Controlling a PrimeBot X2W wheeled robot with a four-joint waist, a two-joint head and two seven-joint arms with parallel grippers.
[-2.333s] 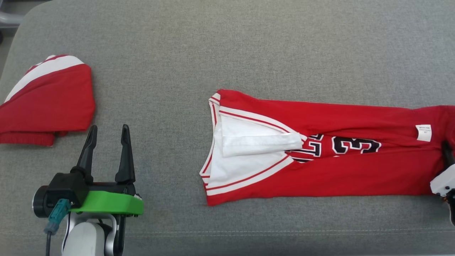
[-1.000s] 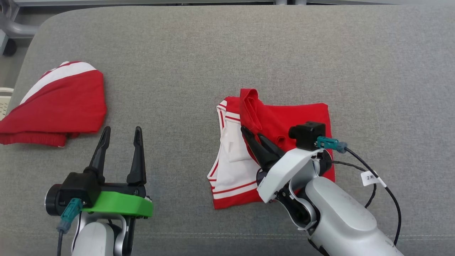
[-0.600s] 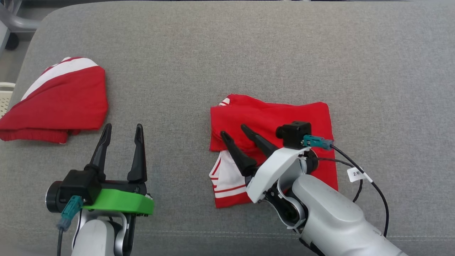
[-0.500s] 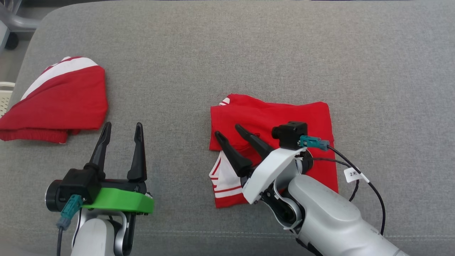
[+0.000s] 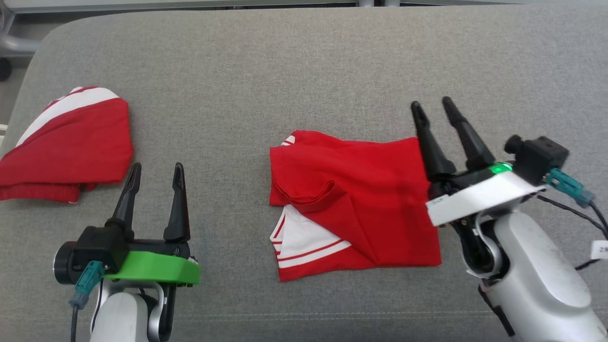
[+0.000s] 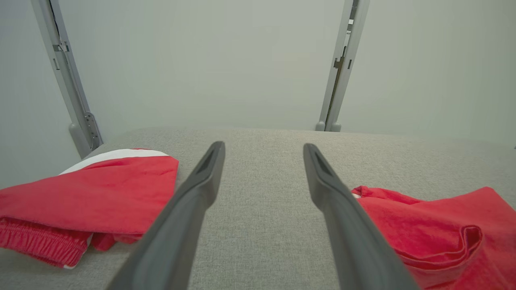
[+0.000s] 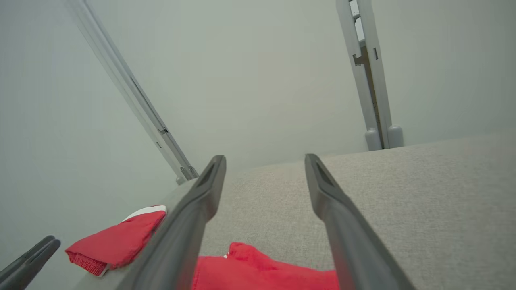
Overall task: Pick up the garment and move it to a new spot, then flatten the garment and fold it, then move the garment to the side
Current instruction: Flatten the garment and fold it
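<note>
On the grey padded counter, centre, lies the folded red garment. Left claw gapes wide, empty; right claw wide too, seemingly above the garment's right edge.

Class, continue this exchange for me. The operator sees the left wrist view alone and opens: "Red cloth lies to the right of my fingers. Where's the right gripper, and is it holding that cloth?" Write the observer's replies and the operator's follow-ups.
Observer: The right gripper stands open at the right edge of the folded garment, holding nothing.
Operator: Is the fold tidy on the near side?
Observer: No. A white striped panel lies uncovered at its near left corner.
Operator: Which way does that gripper point?
Observer: Away from the robot, towards the grey cushion beyond the garment.
</note>
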